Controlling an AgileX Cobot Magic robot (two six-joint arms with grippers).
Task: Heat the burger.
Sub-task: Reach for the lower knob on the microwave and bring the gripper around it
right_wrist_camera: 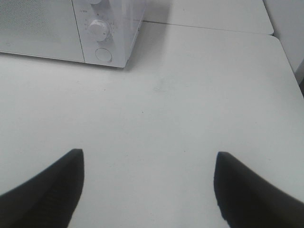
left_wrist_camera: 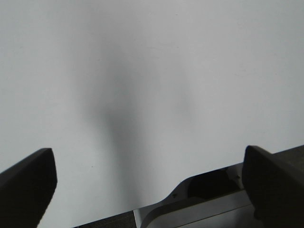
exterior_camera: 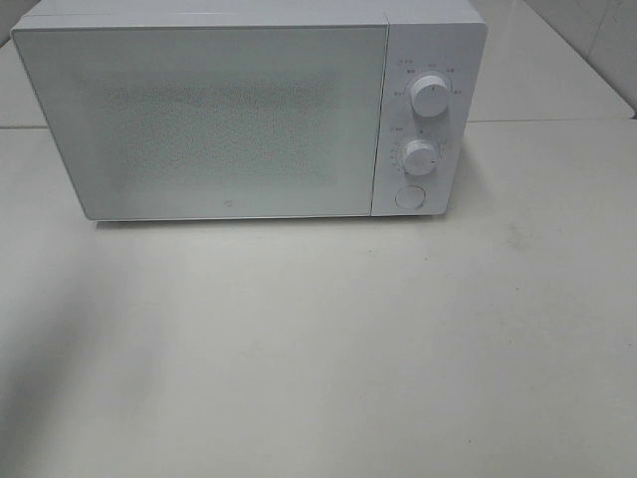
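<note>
Looking at the arm poses first: both arms only turn up through their own wrist cameras. The left tool (left_wrist_camera: 149,161) hangs over a plain white stretch of the table (left_wrist_camera: 152,71), close to the table's edge, and a grey metal part (left_wrist_camera: 209,202) shows just beyond that edge. A soft shadow lies on the surface ahead of it. The right tool (right_wrist_camera: 149,159) hangs over the same table, pointed toward the microwave (right_wrist_camera: 57,28) on its control-panel side and well apart from it.

Counts:
- one microwave, white, with its door (exterior_camera: 199,119) shut
- two round knobs stacked on the panel, an upper knob (exterior_camera: 429,96) and a lower knob (exterior_camera: 420,157)
- one round button (exterior_camera: 409,197) just under the lower knob
- two tools, each with two dark fingers (left_wrist_camera: 28,185)

Tool state: both are released. On each one the fingers stand spread wide with only bare table showing between them, so neither is gripping anything. I can't tell from these angles whether the fingertips touch the surface.

As for the burger, I honestly can't tell where it is. It doesn't show in any of the three views, and the frosted door doesn't let me see inside.
</note>
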